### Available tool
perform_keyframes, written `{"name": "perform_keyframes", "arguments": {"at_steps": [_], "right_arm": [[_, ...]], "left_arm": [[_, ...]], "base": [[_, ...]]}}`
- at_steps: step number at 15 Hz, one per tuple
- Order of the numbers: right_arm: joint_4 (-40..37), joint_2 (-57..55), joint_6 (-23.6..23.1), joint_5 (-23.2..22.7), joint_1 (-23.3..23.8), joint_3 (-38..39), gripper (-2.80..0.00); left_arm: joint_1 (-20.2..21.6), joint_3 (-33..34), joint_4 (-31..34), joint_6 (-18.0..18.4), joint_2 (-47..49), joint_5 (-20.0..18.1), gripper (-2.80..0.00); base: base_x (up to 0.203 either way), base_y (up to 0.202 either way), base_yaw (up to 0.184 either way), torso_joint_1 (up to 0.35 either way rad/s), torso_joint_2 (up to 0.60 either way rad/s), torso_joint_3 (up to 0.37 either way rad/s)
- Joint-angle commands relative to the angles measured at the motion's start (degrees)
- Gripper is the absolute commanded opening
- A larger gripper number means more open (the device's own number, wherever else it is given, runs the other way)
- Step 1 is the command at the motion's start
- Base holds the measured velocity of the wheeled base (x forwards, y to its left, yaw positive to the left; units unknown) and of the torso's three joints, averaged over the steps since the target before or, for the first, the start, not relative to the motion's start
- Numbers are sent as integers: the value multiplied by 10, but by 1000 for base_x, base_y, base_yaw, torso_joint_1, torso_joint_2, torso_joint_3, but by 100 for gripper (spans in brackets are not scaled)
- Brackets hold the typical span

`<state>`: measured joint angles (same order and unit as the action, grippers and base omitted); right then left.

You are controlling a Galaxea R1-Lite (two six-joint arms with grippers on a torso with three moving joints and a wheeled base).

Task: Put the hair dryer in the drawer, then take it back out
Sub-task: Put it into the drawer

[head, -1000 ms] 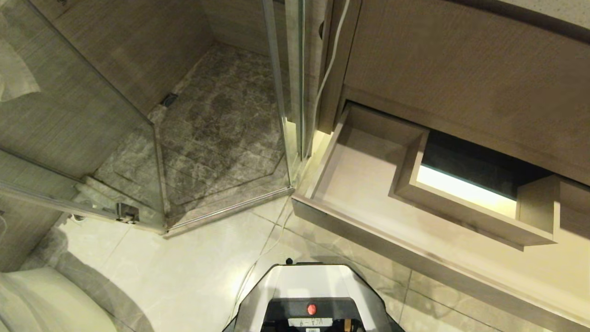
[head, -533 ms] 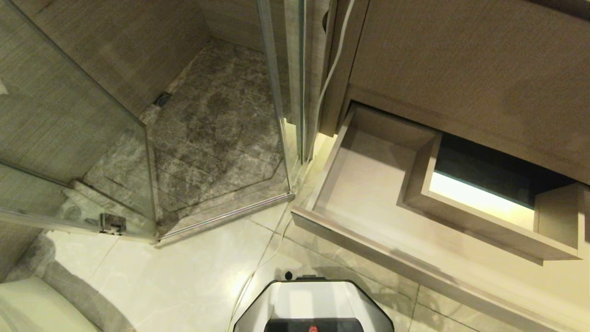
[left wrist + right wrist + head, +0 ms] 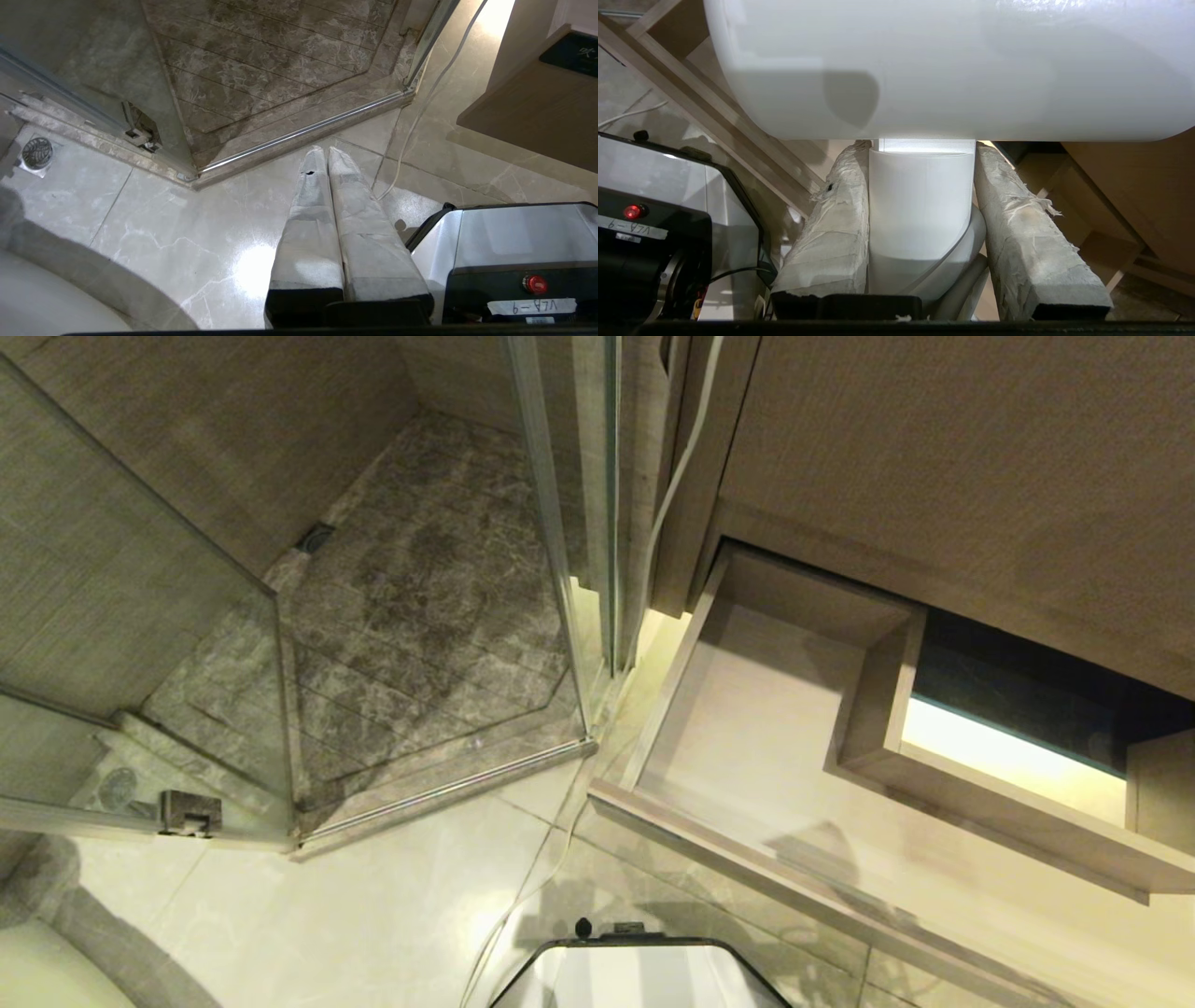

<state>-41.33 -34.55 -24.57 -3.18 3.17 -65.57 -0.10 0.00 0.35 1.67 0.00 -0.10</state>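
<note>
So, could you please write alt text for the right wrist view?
The right gripper is shut on the handle of a white hair dryer, whose barrel fills the top of the picture. Behind it are the open wooden drawer and the robot's base.

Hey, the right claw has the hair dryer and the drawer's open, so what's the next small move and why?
Probably carry the hair dryer forward over the drawer and lower it in: the right claw grips its handle, and the drawer floor looks bare.
</note>
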Motion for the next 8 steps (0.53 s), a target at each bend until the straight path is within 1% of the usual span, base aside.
{"name": "perform_keyframes", "arguments": {"at_steps": [1, 3, 4, 6, 8], "right_arm": [[-3, -8, -1, -1, 0, -2, -280], [-5, -9, -2, -1, 1, 4, -280], [-4, -9, -3, 0, 1, 4, -280], [-2, -10, -3, 0, 1, 4, -280], [-4, -10, -3, 0, 1, 5, -280]], "left_arm": [[0, 0, 0, 0, 0, 0, -280], [0, 0, 0, 0, 0, 0, -280], [0, 1, 0, 0, 0, 0, -280], [-1, 0, 0, 0, 0, 0, -280], [0, 1, 0, 0, 0, 0, -280]], "base": [[0, 0, 0, -1, 295, 349], [0, 0, 0, -84, 354, 316], [4, 6, -73, 2, 285, 275], [5, 5, -118, 26, 243, 269], [3, 2, -120, 96, 125, 207]]}}
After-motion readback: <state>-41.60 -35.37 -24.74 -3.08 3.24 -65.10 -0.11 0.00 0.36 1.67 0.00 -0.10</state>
